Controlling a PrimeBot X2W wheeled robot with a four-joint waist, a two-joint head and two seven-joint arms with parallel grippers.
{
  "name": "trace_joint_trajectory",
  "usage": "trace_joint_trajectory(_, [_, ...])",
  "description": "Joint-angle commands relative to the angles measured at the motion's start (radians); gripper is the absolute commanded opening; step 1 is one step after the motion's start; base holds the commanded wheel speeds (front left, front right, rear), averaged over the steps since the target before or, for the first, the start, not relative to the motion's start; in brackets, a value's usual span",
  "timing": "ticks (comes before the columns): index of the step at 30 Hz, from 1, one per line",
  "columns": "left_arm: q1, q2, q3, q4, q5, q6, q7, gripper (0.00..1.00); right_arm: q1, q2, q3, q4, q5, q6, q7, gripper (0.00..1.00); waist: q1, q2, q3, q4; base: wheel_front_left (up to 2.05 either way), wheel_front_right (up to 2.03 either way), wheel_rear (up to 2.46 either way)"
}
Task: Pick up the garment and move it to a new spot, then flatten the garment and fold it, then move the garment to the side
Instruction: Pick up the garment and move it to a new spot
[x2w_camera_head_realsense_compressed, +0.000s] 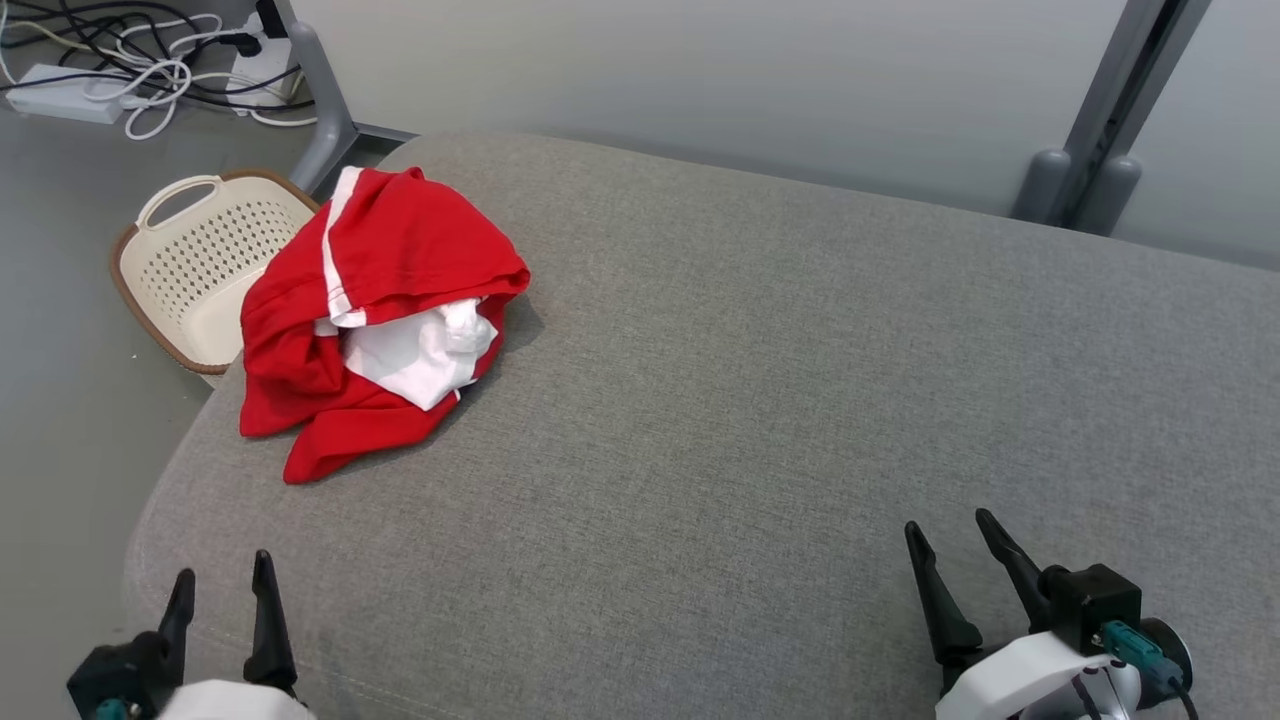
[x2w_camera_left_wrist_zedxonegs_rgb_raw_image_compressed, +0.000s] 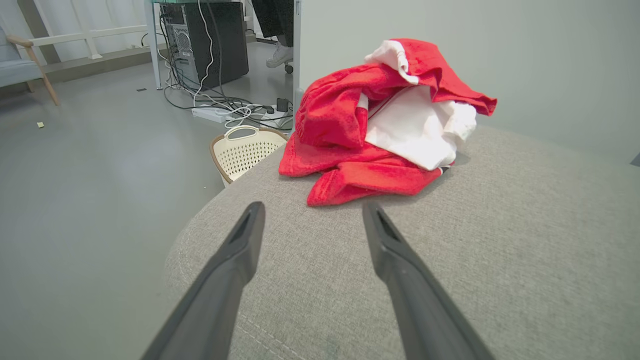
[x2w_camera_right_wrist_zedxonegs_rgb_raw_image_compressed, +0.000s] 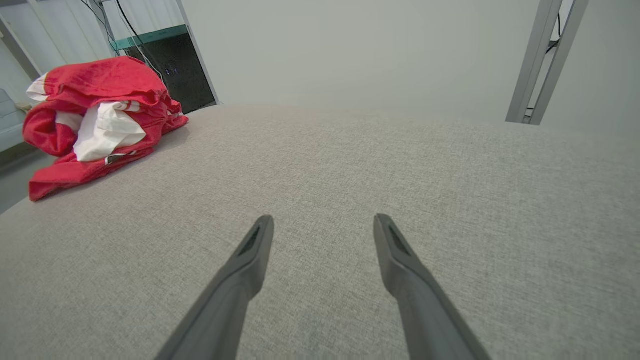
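Red garment lies crumpled ahead of the left gripper, well left of the right gripper; both gape empty.

The left end effector sits at 7 o'clock of the head view. Its two dark fingers are spread apart, hold nothing, and point toward 12. The right end effector sits at 5 o'clock, jaws likewise wide and empty, tilted toward 11 above its white wrist housing.
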Motion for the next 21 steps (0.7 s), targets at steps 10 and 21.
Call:
trace_joint_trajectory(10, [-0.271,0.065,0.040,0.124,0.016,-0.061,0.000,1.00,-0.046,-0.034,0.007,0.010,-0.005,0.000,-0.004,1.00,0.0000,0.0000,0.083,-0.079,0.00,0.00,0.00])
trace_joint_trajectory(21, [-0.567,0.169,-0.035,0.356,-0.034,-0.095,0.006,1.00,-0.075,-0.053,0.011,0.014,0.014,0.000,-0.004,1.00,0.0000,0.0000,0.147,-0.142,0.00,0.00,0.00])
